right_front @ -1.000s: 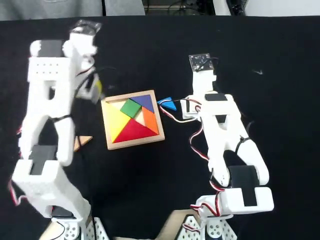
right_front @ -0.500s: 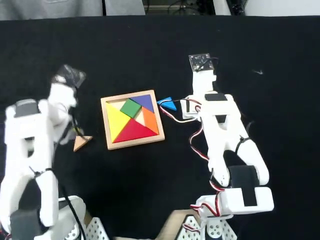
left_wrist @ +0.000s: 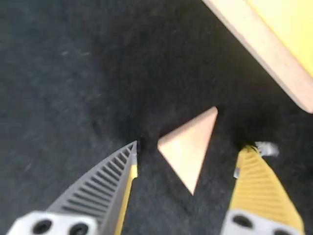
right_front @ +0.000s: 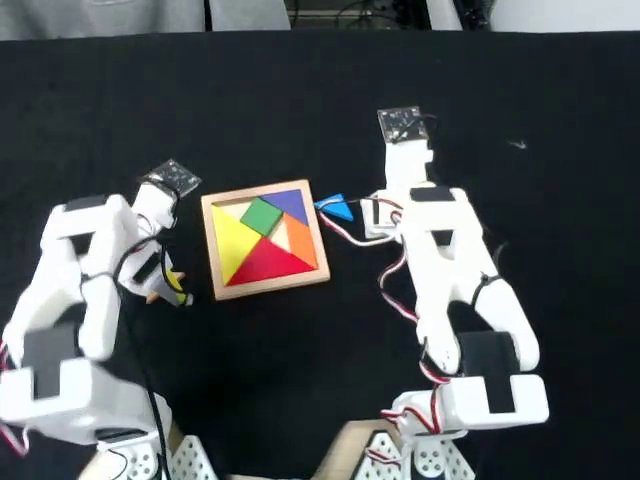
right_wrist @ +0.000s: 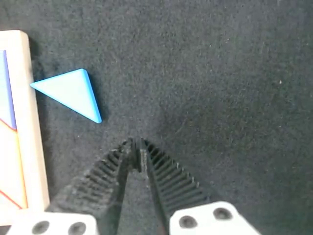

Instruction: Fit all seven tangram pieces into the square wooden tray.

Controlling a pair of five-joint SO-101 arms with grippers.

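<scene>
The left claw (left_wrist: 190, 149) has swung down from beside the tray (right_front: 270, 287) to straddle the tan triangle (left_wrist: 188, 147).

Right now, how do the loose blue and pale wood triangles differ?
The blue triangular piece lies off one side of the square wooden tray, the pale wooden triangle off the opposite side. The open left tool straddles the pale one; the shut right tool sits clear of the blue one. Both lie flat on the black table.
</scene>
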